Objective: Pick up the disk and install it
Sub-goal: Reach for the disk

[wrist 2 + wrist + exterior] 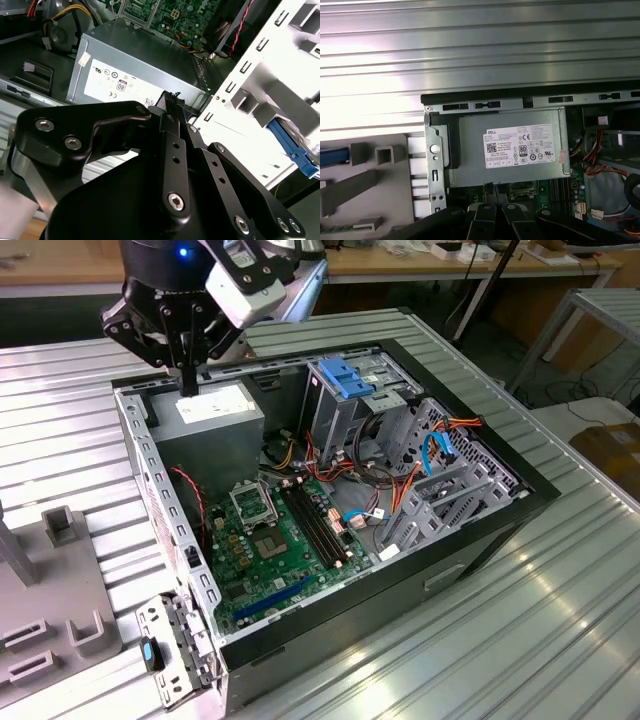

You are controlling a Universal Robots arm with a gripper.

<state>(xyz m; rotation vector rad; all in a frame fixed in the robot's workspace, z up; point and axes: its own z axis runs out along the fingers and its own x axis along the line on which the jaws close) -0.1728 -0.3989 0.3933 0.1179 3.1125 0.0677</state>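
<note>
One disk to shift, and it wasn't picked yet. In both wrist views the disk [332, 156] [292, 150] showed just a strip of its bright blue plastic rail. It lay in the grey plastic holding fixture [40, 590], outside the case; the dark body was out of frame. The fixture sat on the ribbed metal tabletop [520, 640] by its edge at the exterior view's left.

The black gripper [187, 382] hung over the grey metal power supply box with the white label [205, 420], at one corner of the open black computer case [350, 620]. The jaws looked pressed together, pinching nothing. Couldn't tell whether the tips touched the supply's top.

My read: this was the approach part of the pick, and the install hadn't started. The next move would call for the jaws spread, carried clear over the case wall to the fixture, and squared across the blue rails.

Count: one gripper, one disk, one fixture, one case, one power supply, one green motherboard [280, 540], one tall metal drive cage [335, 418].
</note>
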